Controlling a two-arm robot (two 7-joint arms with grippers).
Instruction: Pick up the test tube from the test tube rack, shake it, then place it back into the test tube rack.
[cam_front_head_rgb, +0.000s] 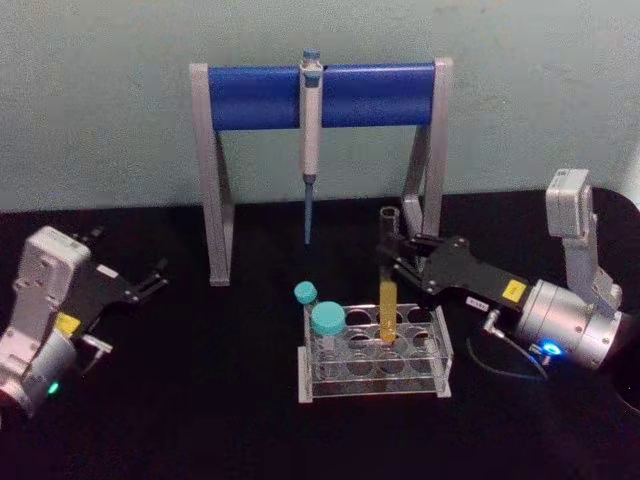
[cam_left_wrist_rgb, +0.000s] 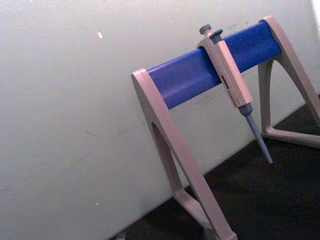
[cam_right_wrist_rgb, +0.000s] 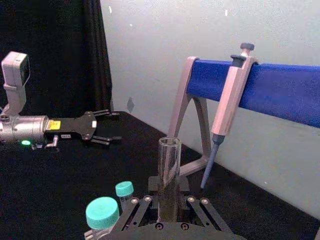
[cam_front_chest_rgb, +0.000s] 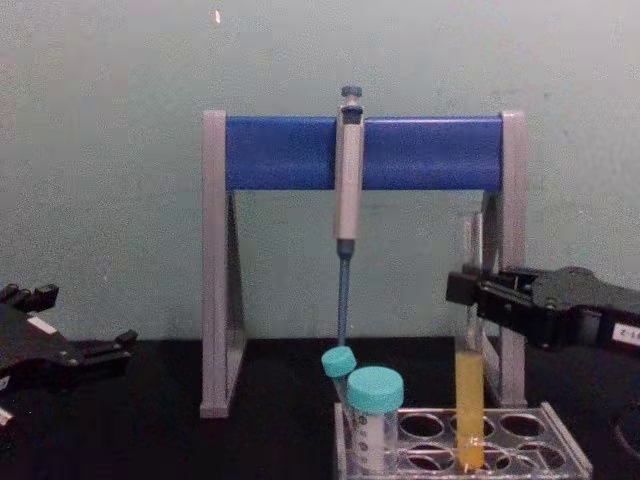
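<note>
Right gripper (cam_front_head_rgb: 392, 252) is on the test tube (cam_front_head_rgb: 388, 305), jaws pinched shut on the bare glass above the liquid, as far as I can see. Tube's upright just over the test tube rack (cam_front_head_rgb: 440, 378), bottom not seated yet. Left gripper (cam_front_head_rgb: 143, 282) is parked far left over the surface (cam_front_head_rgb: 200, 410), jaws open.

Risks from here:
- No cap, so a hard shake could slosh yellow liquid out.
- A tilted lowering could knock the light rack, or clip the teal-capped tubes (cam_front_head_rgb: 327, 318) just beside.
- Glass is slick, so it could slip.

Chest view gives me liquid level and how high the tube is held, which the head view flattens. Right wrist view gives the open rim centred between the jaws.
</note>
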